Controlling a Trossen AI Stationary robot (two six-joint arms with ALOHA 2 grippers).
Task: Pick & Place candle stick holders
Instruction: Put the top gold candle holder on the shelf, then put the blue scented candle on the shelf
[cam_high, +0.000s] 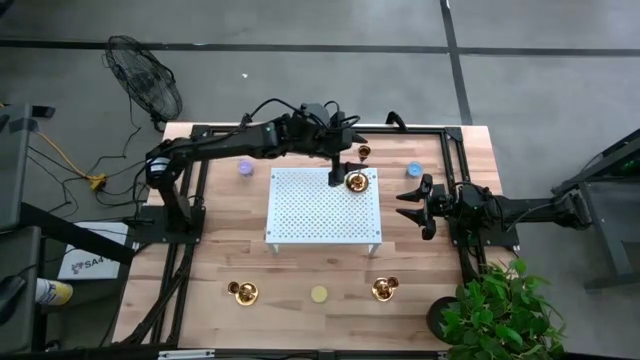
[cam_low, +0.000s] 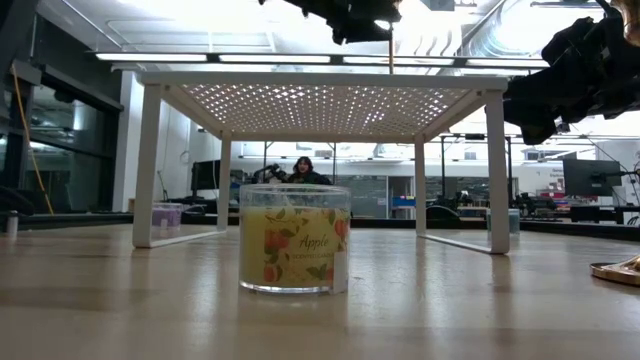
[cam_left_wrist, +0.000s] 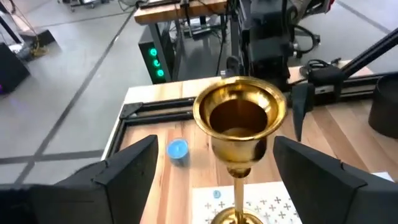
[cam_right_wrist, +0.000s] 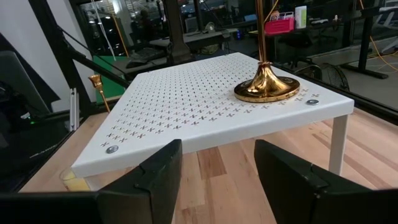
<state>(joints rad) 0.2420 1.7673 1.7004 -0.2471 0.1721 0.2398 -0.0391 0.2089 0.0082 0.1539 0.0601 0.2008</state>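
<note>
Wooden table (cam_high: 300, 270) carrying a white perforated metal rack (cam_high: 310, 210), on whose corner stands a shiny brass candle stick holder (cam_high: 357, 181). Left gripper (cam_high: 336, 180), fingers spread wide either side of the stem, holds nothing; a brush could tip the holder off the edge. Right gripper (cam_high: 412, 205) waits open beside the rack.

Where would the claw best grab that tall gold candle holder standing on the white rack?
Probably by the thin stem just under the cup, coming in level from the side. The gold candle stick holder stands upright on the white perforated rack, its cup and flared base wider than the stem. The left claw is open, a finger on either side of the stem. The right claw waits beside the rack.
</note>
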